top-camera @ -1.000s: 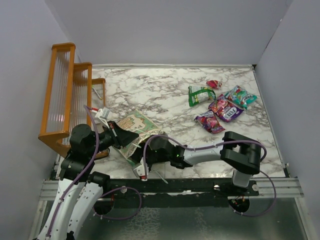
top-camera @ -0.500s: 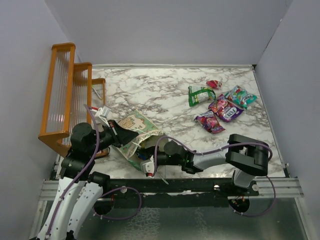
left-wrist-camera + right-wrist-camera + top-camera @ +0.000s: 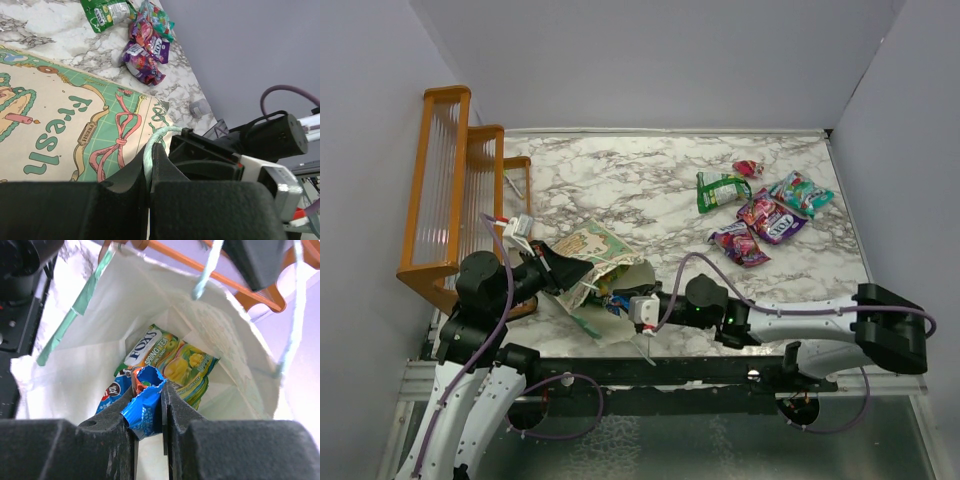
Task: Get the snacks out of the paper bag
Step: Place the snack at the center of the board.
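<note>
right gripper (image 3: 148, 401) is closed tight on a crumpled blue packet (image 3: 150, 382), just inside the mouth of the paper bag (image 3: 592, 245). the bag lies on its side on the marble table (image 3: 620, 180), its closed end toward the orange rack (image 3: 445, 190) and its mouth facing the right arm, so the exit path judged is straight back along the bag's length. left gripper (image 3: 150, 170) is pinched on the bag's mint rim or handle, which one unclear. a green-yellow packet (image 3: 182, 365) lies deeper in; anything under it is hidden. loose snacks (image 3: 765, 215) lie well apart, far right.
</note>
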Motion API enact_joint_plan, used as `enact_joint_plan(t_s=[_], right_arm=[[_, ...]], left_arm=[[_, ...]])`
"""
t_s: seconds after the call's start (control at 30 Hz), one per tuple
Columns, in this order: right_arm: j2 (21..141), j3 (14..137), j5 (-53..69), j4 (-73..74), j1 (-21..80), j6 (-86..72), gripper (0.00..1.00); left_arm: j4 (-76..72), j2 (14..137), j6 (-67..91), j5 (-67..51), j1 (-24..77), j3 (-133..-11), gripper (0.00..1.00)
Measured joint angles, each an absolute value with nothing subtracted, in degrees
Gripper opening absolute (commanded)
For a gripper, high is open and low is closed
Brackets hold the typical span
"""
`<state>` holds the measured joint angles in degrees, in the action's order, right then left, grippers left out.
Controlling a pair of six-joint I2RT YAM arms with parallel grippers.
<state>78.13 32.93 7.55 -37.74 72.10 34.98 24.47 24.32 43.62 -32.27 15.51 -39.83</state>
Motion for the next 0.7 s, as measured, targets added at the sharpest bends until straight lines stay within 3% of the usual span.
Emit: enact_joint_plan(t_s=[0.23, 0.37, 0.5, 0.7], right_arm=[[65.1, 36.8, 7.5, -20.4, 72.1, 26.0, 0.17], [55.6, 39.6, 5.3, -11.2, 72.2, 18.7, 0.05], [49.7, 43.7, -1.4, -2.9, 72.3, 10.5, 0.03], [46.0, 46.9, -18.0, 5.1, 72.3, 0.7, 0.10]], left_arm=[[24.6, 24.2, 43.6, -30.9, 15.5, -39.8, 0.00], [25.5, 23.7, 43.1, -28.1, 15.5, -39.8, 0.00], [26.7, 23.6, 42.7, -26.0, 15.5, -39.8, 0.00], [29.6, 23.5, 41.8, -22.5, 15.5, -40.3, 0.00]])
